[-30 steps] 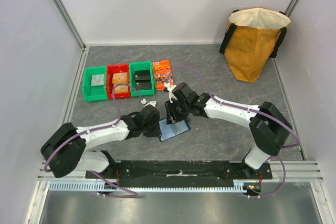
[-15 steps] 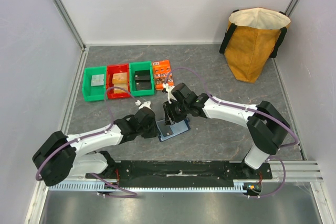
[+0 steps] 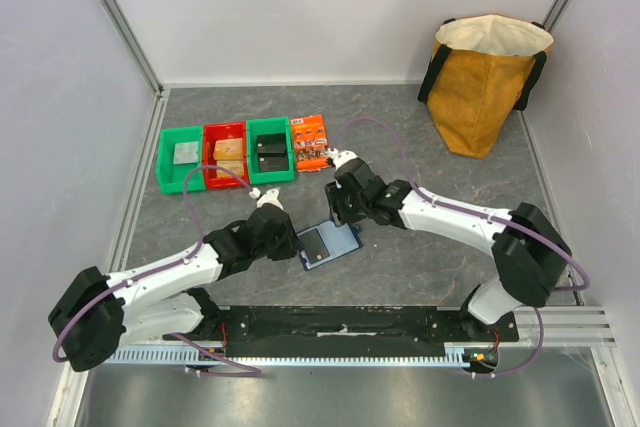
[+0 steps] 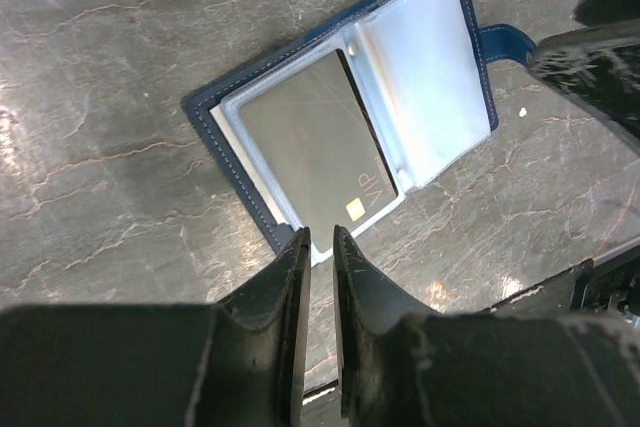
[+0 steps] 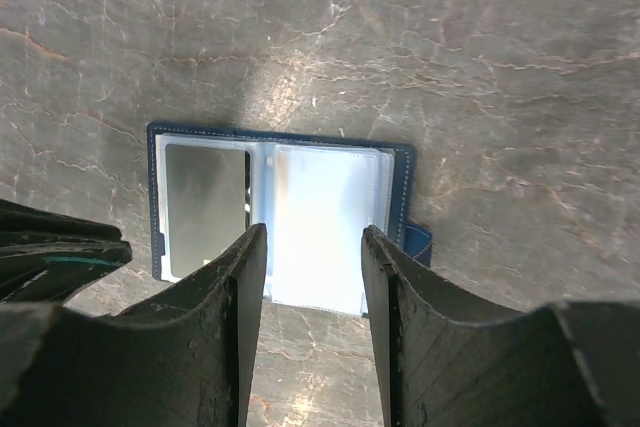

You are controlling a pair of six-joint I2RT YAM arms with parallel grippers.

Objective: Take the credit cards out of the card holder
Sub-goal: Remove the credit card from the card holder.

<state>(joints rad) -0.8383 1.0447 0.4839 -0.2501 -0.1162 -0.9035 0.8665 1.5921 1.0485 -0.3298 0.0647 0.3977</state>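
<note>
The navy card holder lies open and flat on the table. A dark grey credit card with a gold chip sits in its left clear sleeve; it also shows in the right wrist view. The right sleeve looks empty. No tan-gold card is in view in the holder. My left gripper is at the holder's near-left edge, jaws almost together with nothing between them. My right gripper is open and empty above the holder's far edge, apart from it. The closing tab sticks out beside it.
Two green bins and a red bin stand in a row at the back left, with an orange printed packet beside them. A yellow bag stands at the back right.
My right gripper has let go of the raised flap and drawn back from the holder, which now lies flat open. My left arm has shifted a little to the left.
</note>
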